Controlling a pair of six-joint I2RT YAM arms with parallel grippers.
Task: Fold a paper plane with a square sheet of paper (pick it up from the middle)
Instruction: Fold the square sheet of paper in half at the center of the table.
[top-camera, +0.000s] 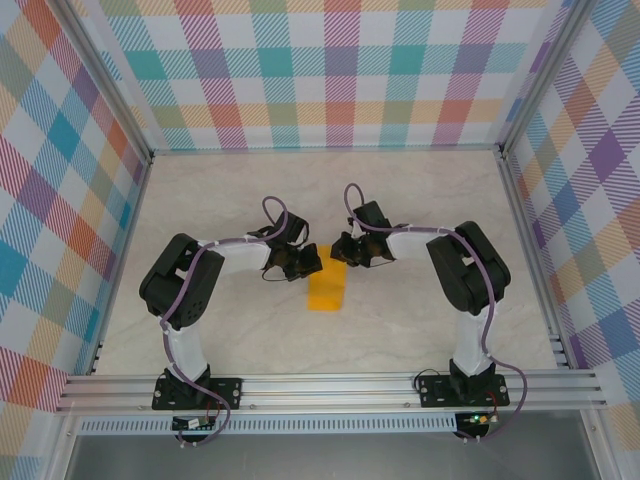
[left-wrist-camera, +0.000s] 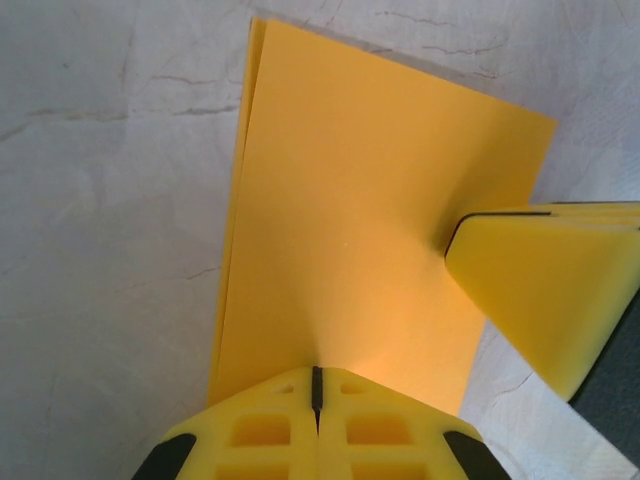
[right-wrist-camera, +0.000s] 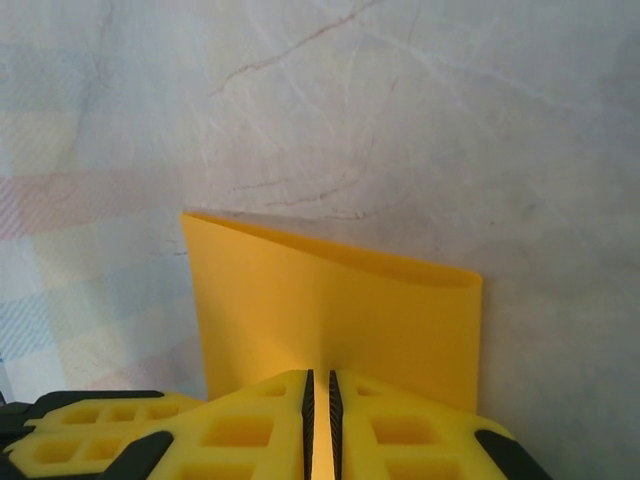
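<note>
The square sheet of paper (top-camera: 326, 288) lies mid-table as a narrow orange-yellow rectangle, folded in half. Its two layers show along the left edge in the left wrist view (left-wrist-camera: 350, 200). In the right wrist view the far layers gape slightly (right-wrist-camera: 330, 310). My left gripper (top-camera: 300, 262) sits at the paper's far end from the left. Its jaws (left-wrist-camera: 317, 385) are shut with their tips resting on the paper's upper face. My right gripper (top-camera: 345, 250) is at the same end from the right, slightly open, a strip of orange showing between its pads. Its yellow fingers (left-wrist-camera: 540, 290) reach over the sheet.
The marble-look tabletop (top-camera: 420, 200) spreads around the paper, walled by checked panels (top-camera: 330, 70) on three sides. An aluminium rail (top-camera: 330, 385) with both arm bases runs along the near edge.
</note>
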